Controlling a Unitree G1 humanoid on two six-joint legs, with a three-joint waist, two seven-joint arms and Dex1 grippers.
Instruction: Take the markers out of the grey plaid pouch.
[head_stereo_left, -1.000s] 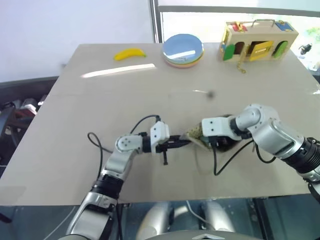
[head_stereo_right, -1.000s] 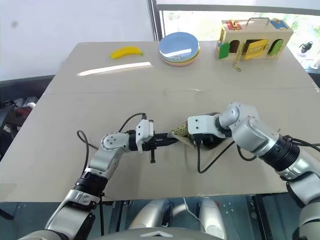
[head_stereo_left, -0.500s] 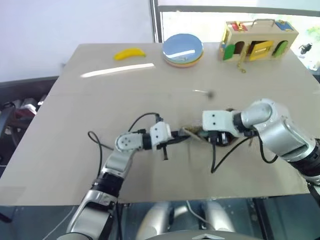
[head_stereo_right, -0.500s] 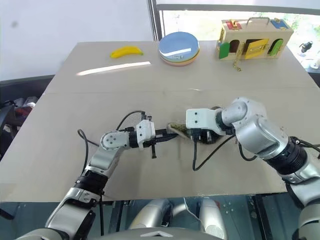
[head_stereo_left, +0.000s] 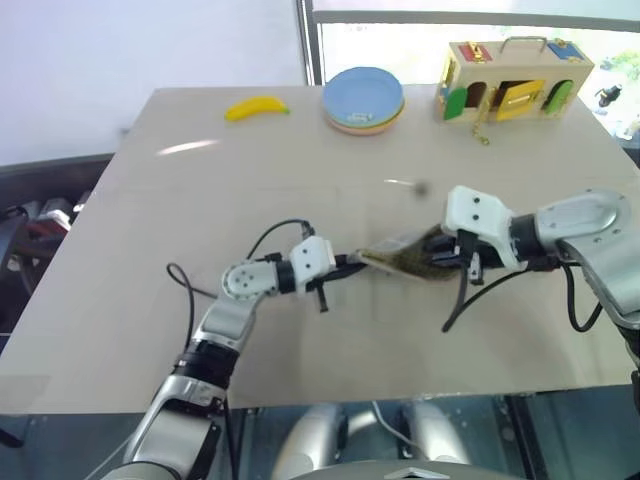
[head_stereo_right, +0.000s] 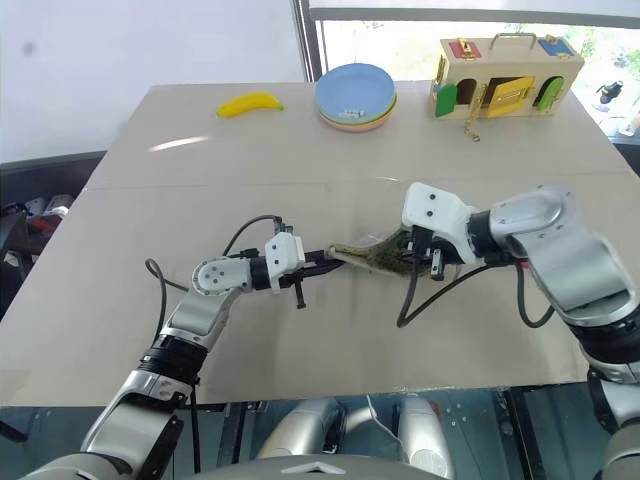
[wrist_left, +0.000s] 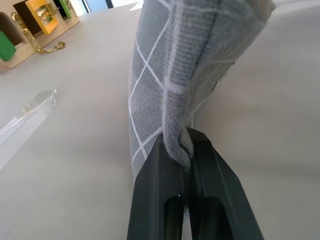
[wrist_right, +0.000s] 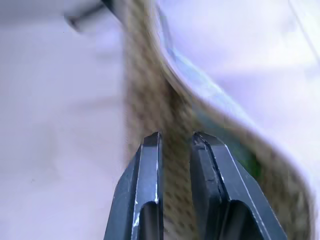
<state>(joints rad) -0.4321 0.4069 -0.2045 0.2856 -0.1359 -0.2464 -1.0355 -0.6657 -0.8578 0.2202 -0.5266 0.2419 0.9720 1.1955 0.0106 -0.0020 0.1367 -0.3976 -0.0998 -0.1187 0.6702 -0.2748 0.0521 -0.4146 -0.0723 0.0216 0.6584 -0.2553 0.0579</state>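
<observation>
Grey plaid pouch (wrist_left: 165, 75): woven cloth, coarse matt weave, pale grid lines; yellowish lining (wrist_right: 150, 95). Left gripper (wrist_left: 186, 145): smooth black plastic fingers, slight sheen. Table (head_stereo_left: 300, 170): smooth beige top, faint glare. Plates (head_stereo_left: 364, 97): glossy.

Both arms are silver-grey with rounded joints, black forearm bands and white box-shaped wrist housings. A looping black cable trails from each. Each tool has 2 slim black fingers.

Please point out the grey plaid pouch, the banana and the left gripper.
grey plaid pouch (wrist_left: 150, 85): left wrist view, its gridded side.
banana (head_stereo_left: 256, 108): left eye view, its middle.
left gripper (wrist_left: 183, 150): left wrist view, between its fingertips.
</observation>
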